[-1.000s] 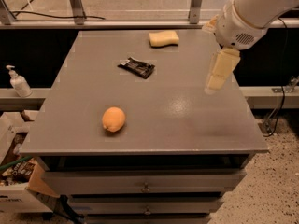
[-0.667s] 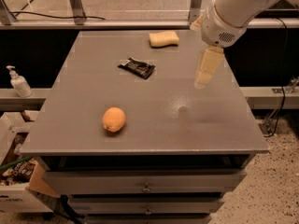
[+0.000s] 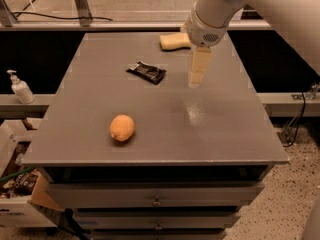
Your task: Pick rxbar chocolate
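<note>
The rxbar chocolate (image 3: 146, 72) is a flat bar in a shiny black wrapper, lying on the grey table (image 3: 225, 134) left of centre towards the back. My gripper (image 3: 198, 70) hangs pale and pointing down from the white arm. It is above the table, to the right of the bar and apart from it, and holds nothing that I can see.
A round orange fruit (image 3: 122, 127) lies near the table's front left. A yellow sponge (image 3: 174, 41) lies at the back, partly behind the arm. A soap dispenser (image 3: 20, 88) stands on a ledge to the left. Drawers sit under the tabletop, and a box (image 3: 20, 194) stands on the floor at lower left.
My gripper has moved left across the table, closer to the rxbar chocolate. The bar, the orange fruit and the sponge have not moved.
</note>
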You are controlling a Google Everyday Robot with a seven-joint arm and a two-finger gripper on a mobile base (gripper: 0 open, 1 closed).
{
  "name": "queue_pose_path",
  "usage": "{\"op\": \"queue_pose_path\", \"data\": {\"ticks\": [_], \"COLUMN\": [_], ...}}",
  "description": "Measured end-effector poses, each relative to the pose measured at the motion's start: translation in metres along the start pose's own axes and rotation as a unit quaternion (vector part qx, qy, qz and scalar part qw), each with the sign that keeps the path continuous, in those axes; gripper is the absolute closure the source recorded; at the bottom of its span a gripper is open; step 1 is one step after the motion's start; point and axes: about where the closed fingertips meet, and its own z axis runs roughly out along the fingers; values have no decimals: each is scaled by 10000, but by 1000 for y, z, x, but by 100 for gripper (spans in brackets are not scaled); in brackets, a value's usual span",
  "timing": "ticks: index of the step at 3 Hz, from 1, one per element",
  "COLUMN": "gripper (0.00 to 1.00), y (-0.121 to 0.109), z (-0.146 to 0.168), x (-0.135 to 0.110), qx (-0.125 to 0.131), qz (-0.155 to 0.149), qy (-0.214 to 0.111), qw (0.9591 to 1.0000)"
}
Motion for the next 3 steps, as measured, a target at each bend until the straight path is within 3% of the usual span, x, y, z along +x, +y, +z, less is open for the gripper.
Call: {"op": "queue_pose_path", "data": {"ticks": [3], "gripper": [0], "y": [-24], "z": [63], "x": [-37], "qx": [-621], "qz": [-179], "qy": [169], "qw": [9978]}}
